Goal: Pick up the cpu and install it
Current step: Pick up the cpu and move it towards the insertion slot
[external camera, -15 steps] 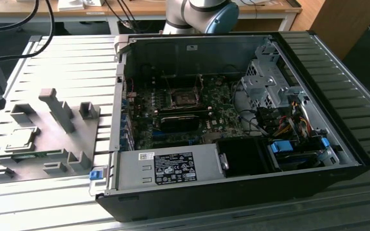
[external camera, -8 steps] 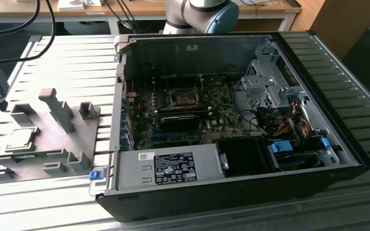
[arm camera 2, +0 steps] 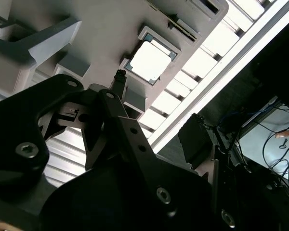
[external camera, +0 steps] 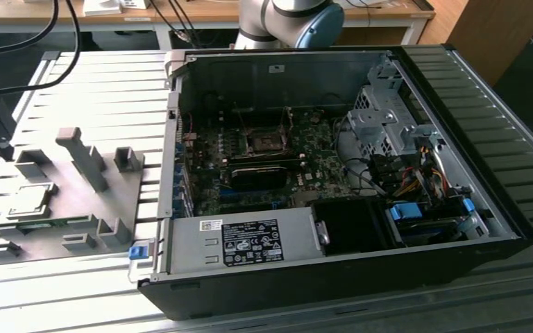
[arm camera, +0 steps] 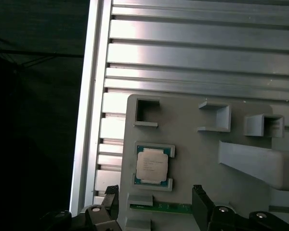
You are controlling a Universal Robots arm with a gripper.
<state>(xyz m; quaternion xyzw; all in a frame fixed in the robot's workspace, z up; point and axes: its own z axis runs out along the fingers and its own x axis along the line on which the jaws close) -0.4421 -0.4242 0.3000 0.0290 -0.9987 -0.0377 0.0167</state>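
On the grey plastic fixture [arm camera: 192, 130] at the exterior view's left, the cpu [arm camera: 152, 165] lies flat in a shallow square cradle. Its metal top is bright silver inside a thin darker rim. Low corner walls of the cradle hug the chip on all sides. A narrow green board strip [arm camera: 166, 208] sits in a slot just beside it.

Your end effector [arm camera: 155, 191] hangs over the fixture with its two dark fingers [arm camera: 199, 199] spread wider than the chip and holding nothing. In the first wrist view the cpu lies just ahead of the gap between them.

The fixture is matte and moulded, with open-sided pockets and upright blocks standing around the cradle. It rests on a tabletop [arm camera: 202, 57] of ribbed, shiny aluminium slats. The tabletop's edge rail runs near the cradle, with darkness beyond it.

Close beside the fixture, toward the exterior view's right, the black computer case [external camera: 341, 277] lies open on its side. Inside it are the motherboard [external camera: 248, 184], a dark, square, metal-framed socket [external camera: 266, 143], a grey power supply box [external camera: 239, 243] and a tangle of coloured cables [external camera: 415, 180]. Bare slats lie between fixture and case. The arm's [external camera: 294, 17] grey-and-blue joint rises behind the case.
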